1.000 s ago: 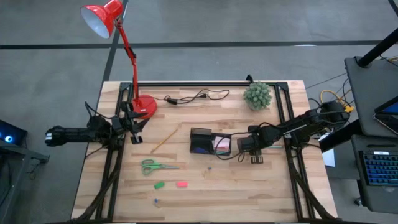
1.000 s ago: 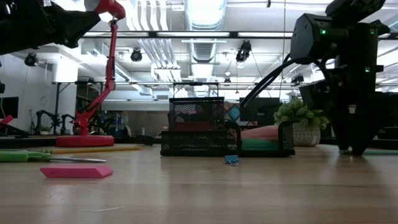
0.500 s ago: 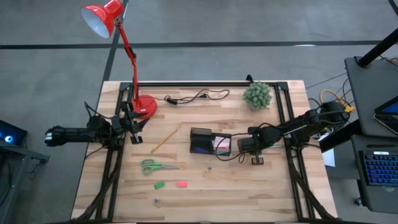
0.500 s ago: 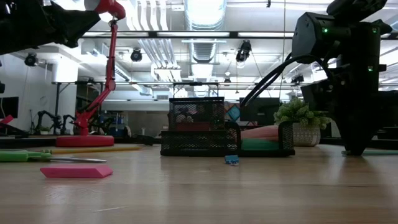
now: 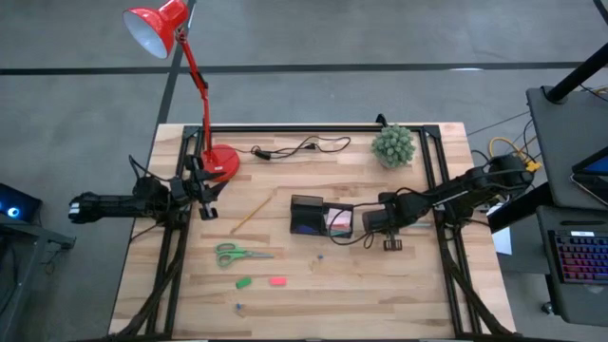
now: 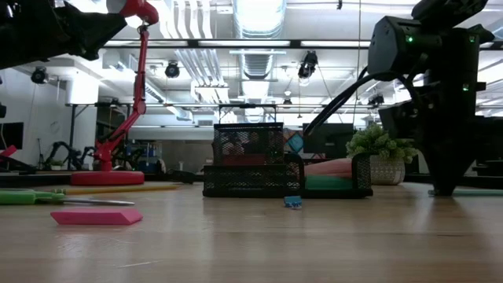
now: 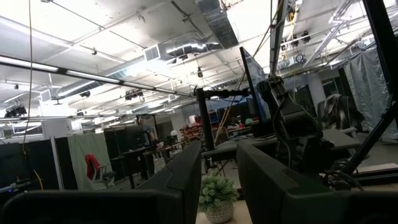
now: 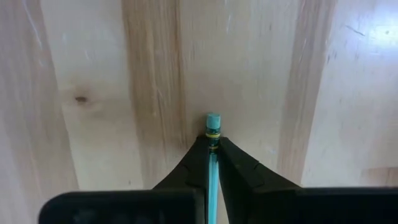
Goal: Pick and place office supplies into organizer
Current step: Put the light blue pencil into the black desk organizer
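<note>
The teal pen (image 8: 212, 124) lies on the table to the right of the black organizer (image 5: 321, 218), with my right gripper (image 5: 391, 244) shut on it and pointing down. In the low view the right gripper's fingertips (image 6: 442, 189) reach the tabletop. A pink pad (image 5: 339, 220) sits in the organizer. Green-handled scissors (image 5: 237, 254), a yellow pencil (image 5: 251, 214), a green piece (image 5: 244, 282), a pink piece (image 5: 277, 280) and a tiny blue piece (image 5: 320, 255) lie flat on the wood. My left gripper (image 5: 205, 201) waits open at the table's left edge, holding nothing. My right gripper pinches the teal pen between its two fingers, close to the end with the yellow band (image 8: 212, 134). The fingers come from above, pointing down. That end sticks out a little past the fingertips (image 8: 233, 158). Whether the pen is clear of the wood cannot be told.
A red lamp's round base (image 5: 221, 161) stands at the far left, with a black cable (image 5: 299, 147) beside it. A small green plant (image 5: 393, 145) stands at the far right. Dark frame rails (image 5: 442, 190) run along the table's left and right sides.
My right gripper has shut: in the low view its two fingertips stood apart a second ago and now meet at the tabletop. It has stayed in the same place beside the organizer.
</note>
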Controlling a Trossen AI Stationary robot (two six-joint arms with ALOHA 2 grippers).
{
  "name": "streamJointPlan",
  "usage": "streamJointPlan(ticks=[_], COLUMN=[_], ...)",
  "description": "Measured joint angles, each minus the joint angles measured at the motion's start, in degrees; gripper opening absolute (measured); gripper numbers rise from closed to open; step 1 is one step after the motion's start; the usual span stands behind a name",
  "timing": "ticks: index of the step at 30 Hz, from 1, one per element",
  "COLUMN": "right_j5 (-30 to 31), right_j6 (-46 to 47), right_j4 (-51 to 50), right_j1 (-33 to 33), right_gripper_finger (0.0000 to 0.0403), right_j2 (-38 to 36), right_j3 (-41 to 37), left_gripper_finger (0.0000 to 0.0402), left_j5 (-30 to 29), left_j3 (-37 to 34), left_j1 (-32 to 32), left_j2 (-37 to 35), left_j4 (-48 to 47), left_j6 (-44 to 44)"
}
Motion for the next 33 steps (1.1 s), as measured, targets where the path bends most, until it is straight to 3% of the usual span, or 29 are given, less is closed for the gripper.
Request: streamJointPlan(ticks=[22, 33], right_j5=[0.22, 1.55], right_j6=[0.02, 0.26], right_j4=[-4.92, -12.64], right_j1=[-0.04, -0.04], right_gripper_finger=[0.0013, 0.0012], right_j2=[-0.31, -0.42], right_j3=[6.01, 15.05], left_gripper_finger=[0.0089, 0.0089], left_j5=[-0.02, -0.02], left_j3=[0.00, 0.00], left_j1=[-0.01, 0.00], left_j2=[0.01, 0.01], left_j4=[0.00, -0.01], left_j6=[0.00, 0.00])
